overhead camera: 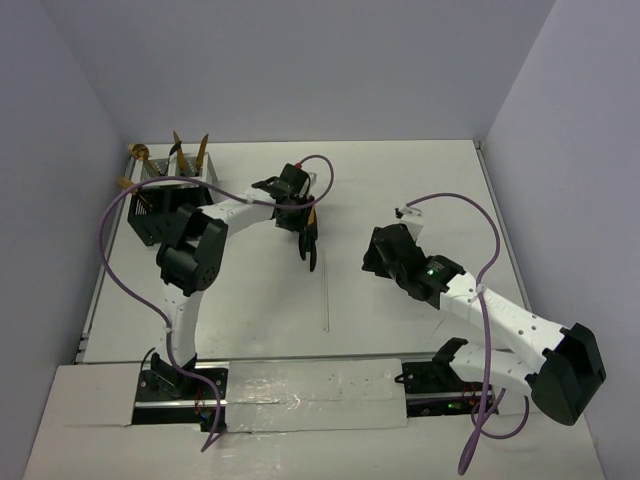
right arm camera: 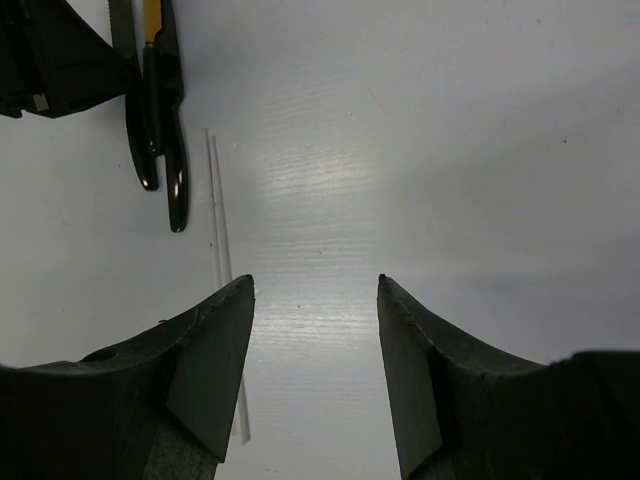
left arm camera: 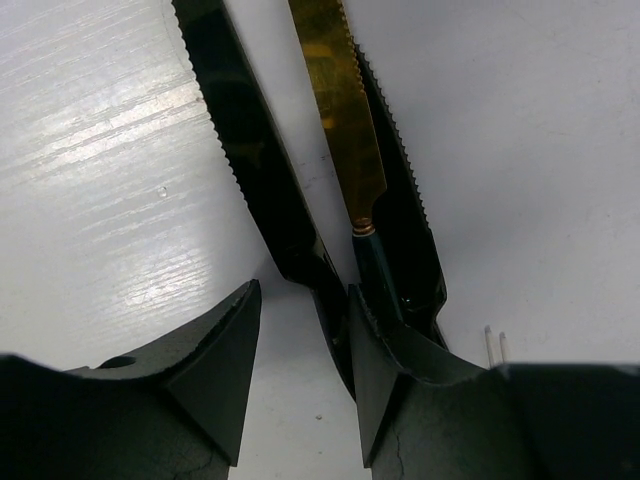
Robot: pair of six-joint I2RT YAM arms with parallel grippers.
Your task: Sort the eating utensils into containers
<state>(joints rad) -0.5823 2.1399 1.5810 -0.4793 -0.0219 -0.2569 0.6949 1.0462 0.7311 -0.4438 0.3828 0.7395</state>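
From above, the caddy (overhead camera: 148,212) sits at the far left corner of the table (overhead camera: 400,180); the left gripper (overhead camera: 300,228) hovers over the knives (overhead camera: 311,252) mid-table, which lie near-to-far with the gold blade farthest.

Left wrist: its fingers (left arm camera: 215,370) are parted, with the handle of the dark knife (left arm camera: 250,150) between them; the gold-bladed knife (left arm camera: 340,110) lies just beside it; both blades point away.

Right wrist: the right gripper (right arm camera: 315,370) gapes wide beside a white stick (right arm camera: 222,240).
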